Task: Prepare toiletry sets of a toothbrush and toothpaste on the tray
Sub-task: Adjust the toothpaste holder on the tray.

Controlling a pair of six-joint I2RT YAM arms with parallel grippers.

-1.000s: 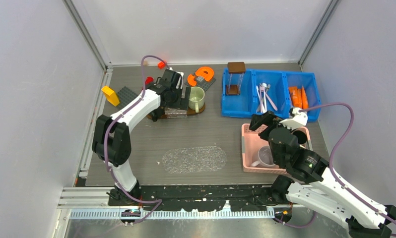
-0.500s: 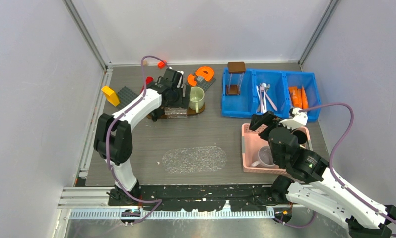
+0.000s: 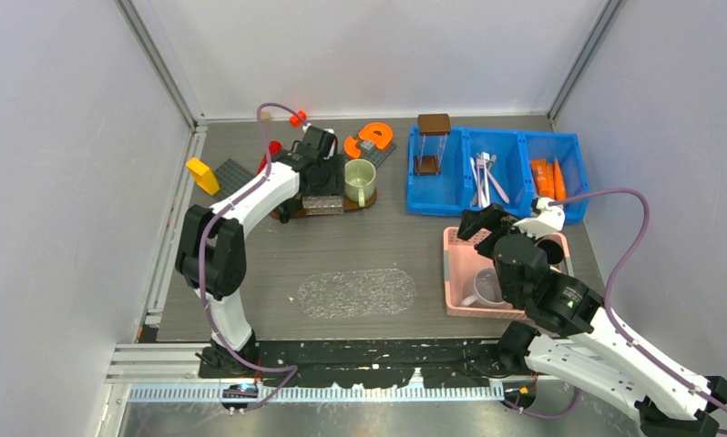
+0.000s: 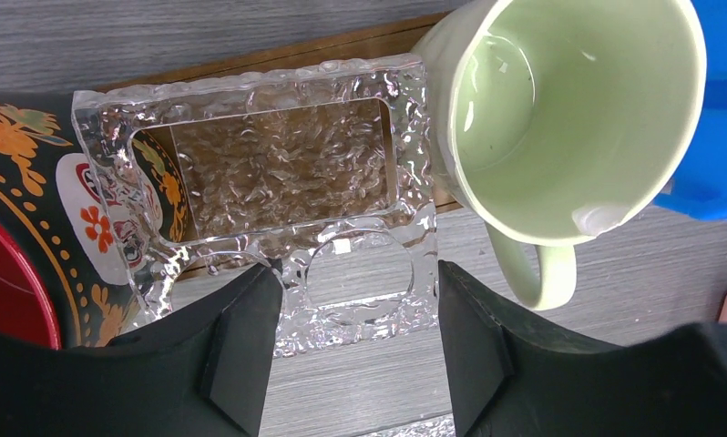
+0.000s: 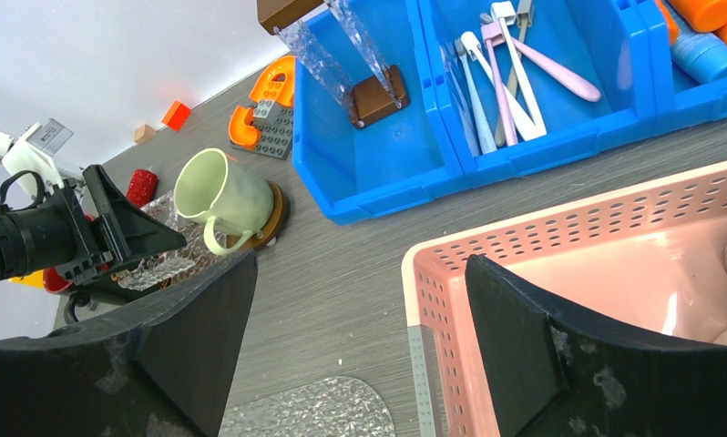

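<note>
The tray (image 4: pixel 287 168) lay lengthwise away from the left gripper (image 4: pixel 358 273) — its near end between the jaws (clamped or not, unclear) — while the right gripper (image 5: pixel 360 264) gaped far off.

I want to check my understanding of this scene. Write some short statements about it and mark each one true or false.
1. The toothbrushes lie in the middle blue bin. True.
2. The green mug lies on its side. False: it stands upright beside the glass tray.
3. The left end effector hangs over the glass tray. True.
4. The right end effector holds a toothpaste tube. False: it is open and empty, above the pink basket.
5. A toothbrush lies on the glass tray. False: none shows on it.
</note>
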